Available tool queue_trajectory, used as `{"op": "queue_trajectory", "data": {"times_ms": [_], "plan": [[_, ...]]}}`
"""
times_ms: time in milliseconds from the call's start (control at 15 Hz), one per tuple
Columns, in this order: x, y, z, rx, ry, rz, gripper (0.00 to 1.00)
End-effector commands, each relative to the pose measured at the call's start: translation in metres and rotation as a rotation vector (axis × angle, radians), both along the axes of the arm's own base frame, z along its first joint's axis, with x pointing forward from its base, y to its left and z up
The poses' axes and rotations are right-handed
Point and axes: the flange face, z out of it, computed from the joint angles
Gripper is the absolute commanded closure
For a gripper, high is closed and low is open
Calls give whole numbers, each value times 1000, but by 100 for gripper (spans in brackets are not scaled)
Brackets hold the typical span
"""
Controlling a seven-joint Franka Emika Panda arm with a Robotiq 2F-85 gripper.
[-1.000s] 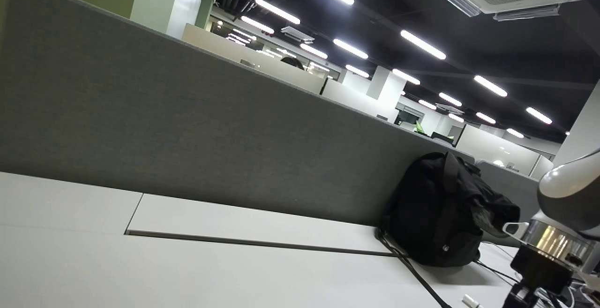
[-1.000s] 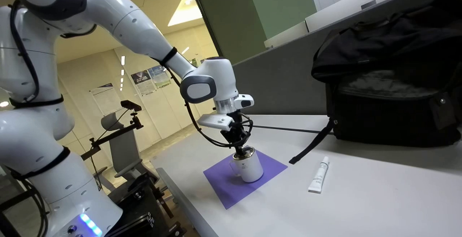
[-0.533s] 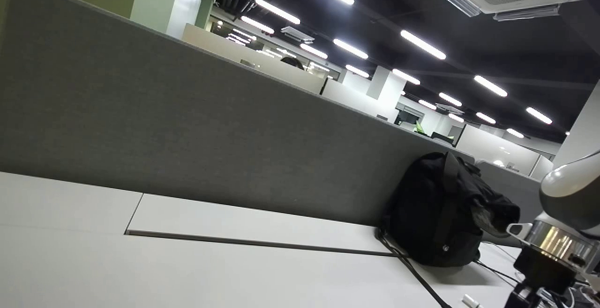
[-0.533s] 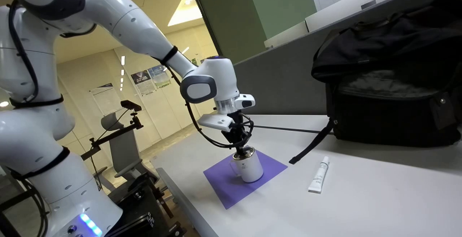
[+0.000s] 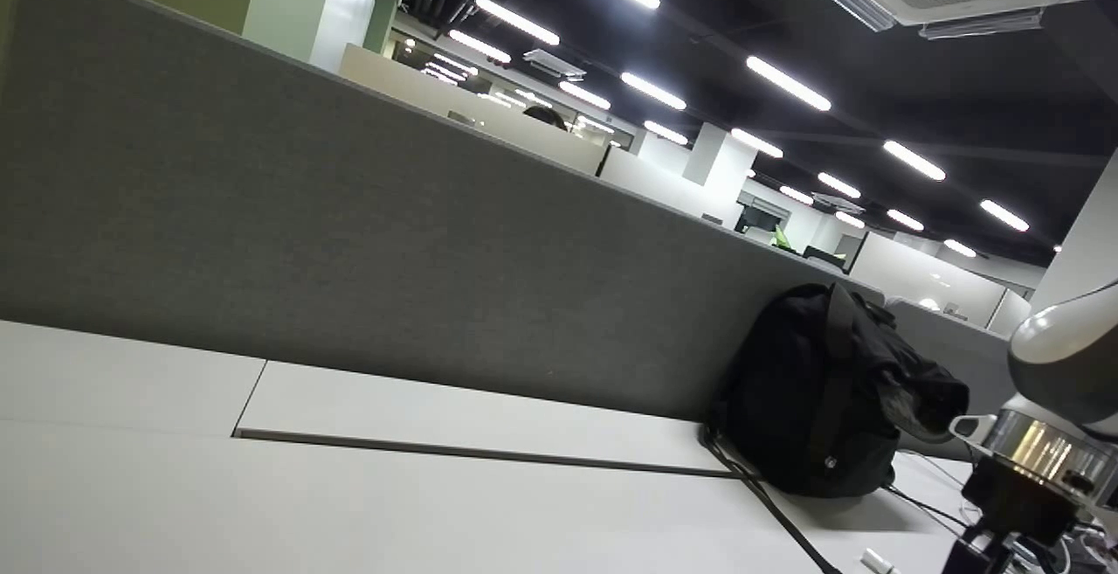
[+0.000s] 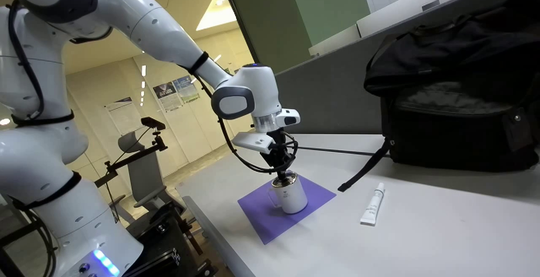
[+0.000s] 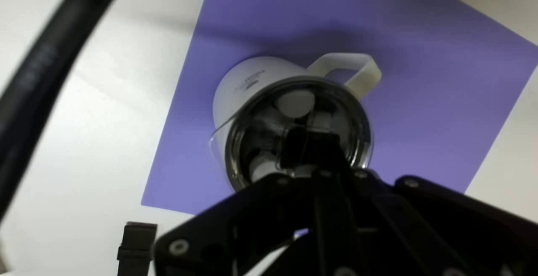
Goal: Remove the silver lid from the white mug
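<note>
The white mug (image 6: 294, 200) stands upright on a purple sheet (image 6: 261, 222) in an exterior view. Its shiny silver lid (image 6: 292, 176) sits on top. In the wrist view, the mug (image 7: 241, 85) shows its handle toward the upper right. The lid (image 7: 262, 129) covers its mouth, and a clear edge shows past its left side. My gripper (image 6: 282, 176) points down with its fingertips at the lid's top. In the wrist view, the fingers (image 7: 310, 145) are close together over the lid's middle; whether anything is between them is hidden.
A white tube (image 6: 373, 205) lies on the table beyond the sheet. A black backpack (image 6: 455, 112) stands against the grey partition (image 5: 393, 233). Its strap (image 6: 365, 169) reaches toward the mug. The table edge (image 6: 217, 235) is on the robot's side. A black cable (image 7: 46, 61) crosses the wrist view.
My wrist has shifted slightly to the right and up in the exterior view with the mug. The fingertips stay at the lid. The mug and lid have barely moved.
</note>
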Motion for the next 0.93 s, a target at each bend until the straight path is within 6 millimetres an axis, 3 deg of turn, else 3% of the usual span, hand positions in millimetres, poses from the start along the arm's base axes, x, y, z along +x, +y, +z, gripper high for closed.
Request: {"op": "queue_trajectory", "data": {"times_ms": [0,400,600,733,867], "plan": [[13,-8,46,23,-61,-24,100],[24,5,178,43,-81,10,100],[28,11,232,-4,-105,21,100],[30,15,250,-83,-80,8,73],[33,15,265,-184,-91,-19,61]]}}
